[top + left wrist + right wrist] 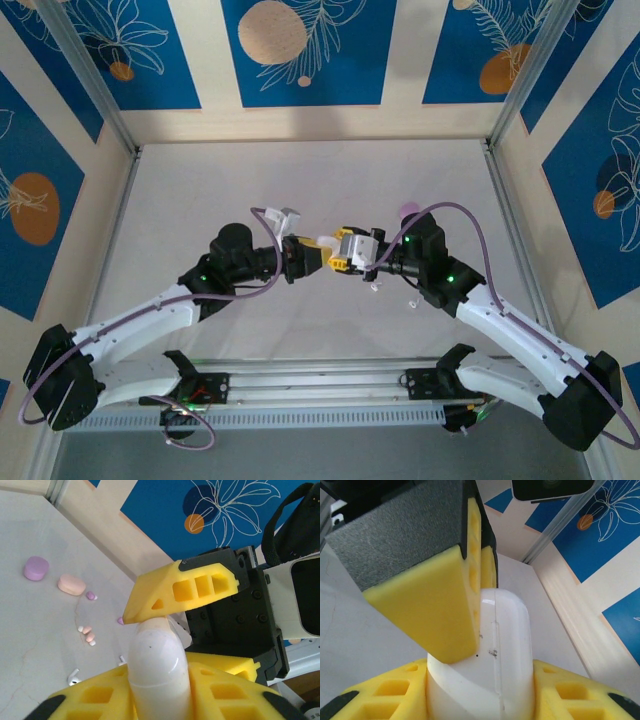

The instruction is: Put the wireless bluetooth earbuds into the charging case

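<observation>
A white charging case (327, 241) hangs above the middle of the table between my two grippers. In the left wrist view the case (157, 665) sits between the yellow fingers of my left gripper (159, 685), which is shut on it. A yellow finger of the right gripper (180, 591) rests on its top end. In the right wrist view the case (505, 645), with its seam showing, is clamped by my right gripper (485, 690). Several tiny earbuds lie on the table: pink and white ones (88, 635) and two white ones (73, 674).
A purple case (36, 568) and a peach case (71, 585) lie on the table beyond the earbuds. A small purple piece (91, 595) sits beside them. The purple case (408, 211) lies behind the right arm. Wooden walls with blue panels enclose the table.
</observation>
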